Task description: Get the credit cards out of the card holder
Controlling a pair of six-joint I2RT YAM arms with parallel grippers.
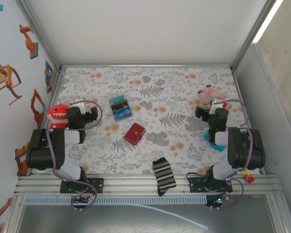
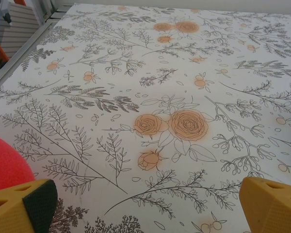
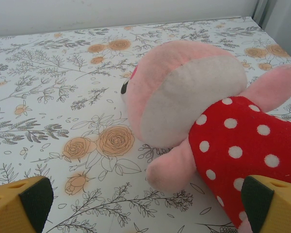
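From above, the card holder [image 1: 135, 133] is seen lying shut on the flowery table cloth [image 1: 174, 87], a little below the middle of the picture. A striped box [image 1: 120, 108] in teal, black and blue is seen just above it and a bit to the left. A striped sock [image 1: 164, 175] is laid at the bottom edge of the cloth, below the card holder. The left gripper [image 1: 83, 114] is held at the left side, just beside a red toy [image 1: 57, 115] with white teeth. The right gripper [image 1: 211, 112] is held at the right side, just below a pink soft toy [image 1: 209, 95]. Both are kept well apart from the card holder.

In the left wrist view, the left gripper [image 2: 145, 199] is seen spread wide, with one yellow finger in each bottom corner and nothing held between them. Bare cloth [image 2: 174, 68] with orange roses is seen ahead. A round red part of the red toy [image 2: 5, 165] is seen at the lower left, right by the left finger.

In the right wrist view, the right gripper [image 3: 146, 194] is spread wide too, and nothing is pinched. The pink soft toy [image 3: 184, 97] in a red dress with white dots is seen lying on the cloth [image 3: 63, 73], close in front of the fingers, on the right side of the picture
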